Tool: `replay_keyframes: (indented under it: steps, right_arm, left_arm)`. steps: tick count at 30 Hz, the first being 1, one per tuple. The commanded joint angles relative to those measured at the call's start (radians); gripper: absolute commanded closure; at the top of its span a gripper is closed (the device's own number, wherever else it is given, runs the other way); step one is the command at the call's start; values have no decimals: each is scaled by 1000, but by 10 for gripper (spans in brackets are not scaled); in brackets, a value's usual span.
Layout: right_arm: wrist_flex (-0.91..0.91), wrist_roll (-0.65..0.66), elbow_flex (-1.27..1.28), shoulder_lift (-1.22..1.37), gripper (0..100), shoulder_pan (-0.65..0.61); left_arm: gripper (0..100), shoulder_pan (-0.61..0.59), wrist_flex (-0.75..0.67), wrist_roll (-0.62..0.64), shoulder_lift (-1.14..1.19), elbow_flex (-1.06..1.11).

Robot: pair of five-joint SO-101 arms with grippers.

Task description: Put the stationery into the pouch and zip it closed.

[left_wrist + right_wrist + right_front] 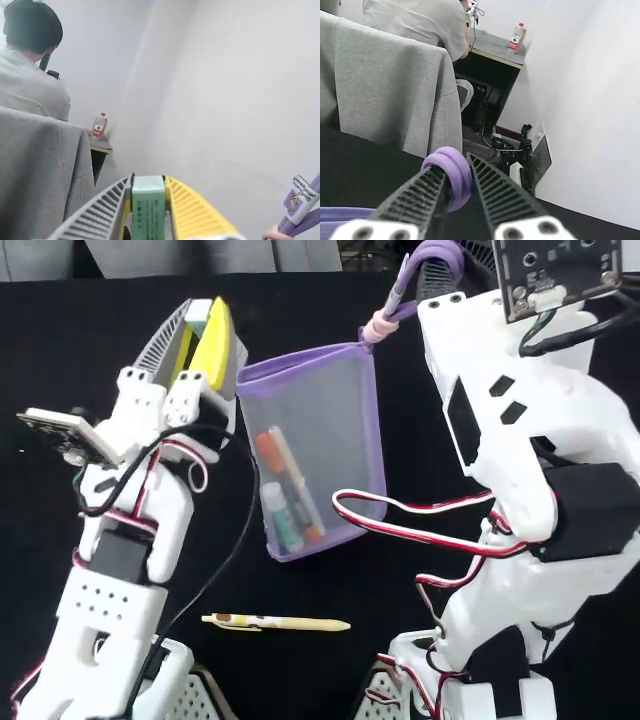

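A purple mesh pouch (330,430) hangs over the black table with its upper edge beside my left gripper (203,318). Inside it lie an orange marker (272,455), a white pen and a small green-labelled stick (281,515). My left gripper (148,182), with one grey and one yellow finger, is shut on a pale green eraser block (147,210). My right gripper (454,167) is raised at the back, shut on the pouch's purple strap loop (456,184). That strap loop (437,252) runs down to a pink zip pull (378,330). A yellow pen (275,622) lies on the table below the pouch.
Red and white cables (400,525) from the right arm cross the pouch's lower right corner. A black cable (225,550) from the left arm trails near the yellow pen. Grey cloth (380,85) hangs behind the table.
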Motion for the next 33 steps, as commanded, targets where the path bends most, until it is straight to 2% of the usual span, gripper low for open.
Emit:
replay_keyframes:
  steps: [1, 6, 19, 23, 31, 33]
  right_arm:
    - [2, -8, -19, -30, 988, -17]
    - [2, -8, -19, -30, 988, -17]
    - [2, -8, -19, -30, 988, -17]
    - [2, -8, -19, -30, 988, -17]
    - [2, -8, -19, -30, 988, -17]
    - [2, -8, -19, -30, 988, -17]
  left_arm:
    - [971, -24, -80, 104, 84, -8]
    - [971, -35, -135, 193, 215, -5]
    - [971, 47, -141, 193, 253, 90]
    - [971, 58, -132, 195, 213, 104]
    - [970, 179, -130, 189, 44, 246]
    - [969, 194, -86, 189, 28, 246]
